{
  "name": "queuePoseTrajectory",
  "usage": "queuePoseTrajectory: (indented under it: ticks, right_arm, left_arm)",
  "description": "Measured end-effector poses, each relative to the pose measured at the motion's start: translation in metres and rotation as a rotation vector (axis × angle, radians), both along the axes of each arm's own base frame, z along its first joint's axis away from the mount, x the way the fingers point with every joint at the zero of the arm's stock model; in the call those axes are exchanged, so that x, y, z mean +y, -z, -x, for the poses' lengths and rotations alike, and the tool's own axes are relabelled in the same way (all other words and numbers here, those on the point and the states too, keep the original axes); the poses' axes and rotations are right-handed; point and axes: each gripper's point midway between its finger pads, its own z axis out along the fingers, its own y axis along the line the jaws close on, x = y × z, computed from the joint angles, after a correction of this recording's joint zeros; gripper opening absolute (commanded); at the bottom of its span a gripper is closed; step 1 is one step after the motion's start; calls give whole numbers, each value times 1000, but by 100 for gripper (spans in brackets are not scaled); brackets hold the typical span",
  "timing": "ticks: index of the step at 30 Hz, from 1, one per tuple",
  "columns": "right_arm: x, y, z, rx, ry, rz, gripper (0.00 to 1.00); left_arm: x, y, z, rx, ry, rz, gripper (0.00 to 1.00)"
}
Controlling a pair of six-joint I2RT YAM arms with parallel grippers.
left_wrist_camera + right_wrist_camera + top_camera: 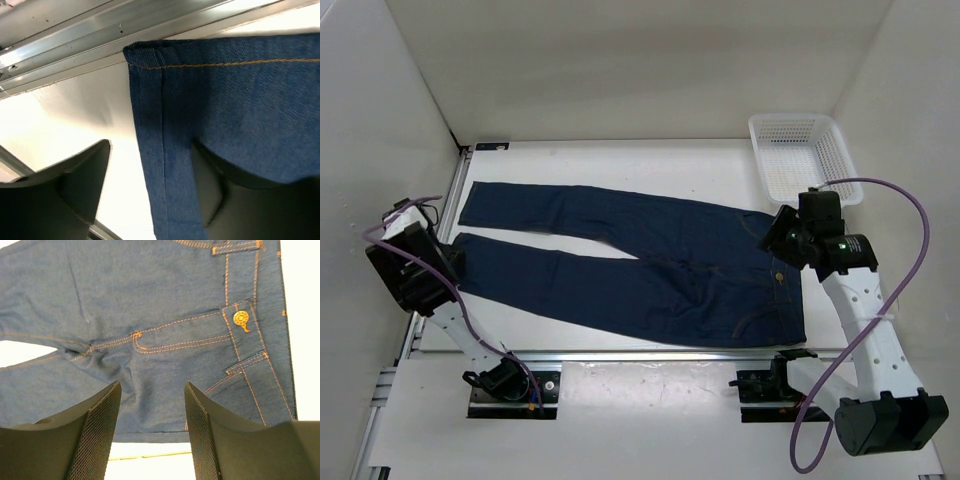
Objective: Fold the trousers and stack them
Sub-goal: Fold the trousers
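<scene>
The trousers are dark blue jeans spread flat on the white table, legs pointing left and waist at the right. My left gripper is at the near leg's hem. In the left wrist view the hem corner and the leg's edge run down between the two fingers. The right finger is over the cloth, and the left finger stands well apart, so the left gripper is open. My right gripper hovers open over the waist, near the orange button, with nothing between its fingers.
A white mesh basket stands at the back right, just behind the right wrist. A metal rail runs along the near table edge, and another rail lies beyond the hem. White walls close in the left, back and right sides.
</scene>
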Motion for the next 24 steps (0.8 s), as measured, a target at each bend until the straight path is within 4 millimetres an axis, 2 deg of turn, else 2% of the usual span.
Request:
queuePoseTrajectory:
  ticks: [2,3,9,10,13,16,18,20,21,22,23,24]
  right_arm:
    - [-3,-5,1,-21,28,1,59]
    - [-5,-7,2,-30,39,0,59]
    - [-10,-16,1,-50,94,-3,59]
    - [-10,-17,1,-52,101,-2,59]
    - [-12,-20,1,-57,116,-3,59]
    - [-12,-21,2,-54,122,-2,59]
    - [-13,-20,3,-51,125,0,60]
    - [-13,-20,3,-47,125,1,60]
    - [-13,-20,4,-45,125,1,60]
    - [-13,-20,4,-44,125,1,60]
    - [-13,-20,5,-45,125,1,60]
    - [-13,-20,5,-47,125,1,61]
  left_arm:
    - [-1,5,1,9,0,7,52]
    - [-1,9,1,15,0,10,48]
    - [-5,13,-1,21,18,17,45]
    - [-6,13,-2,24,23,13,30]
    - [-9,14,-5,24,38,6,11]
    - [-15,14,-8,26,69,3,11]
    - [-21,15,-12,27,93,1,15]
    - [-29,14,-18,28,124,-3,27]
    - [-34,14,-20,25,140,-5,43]
    - [-38,13,-21,23,150,-5,45]
    - [-43,12,-21,18,156,-4,59]
    - [-46,11,-22,15,166,-2,61]
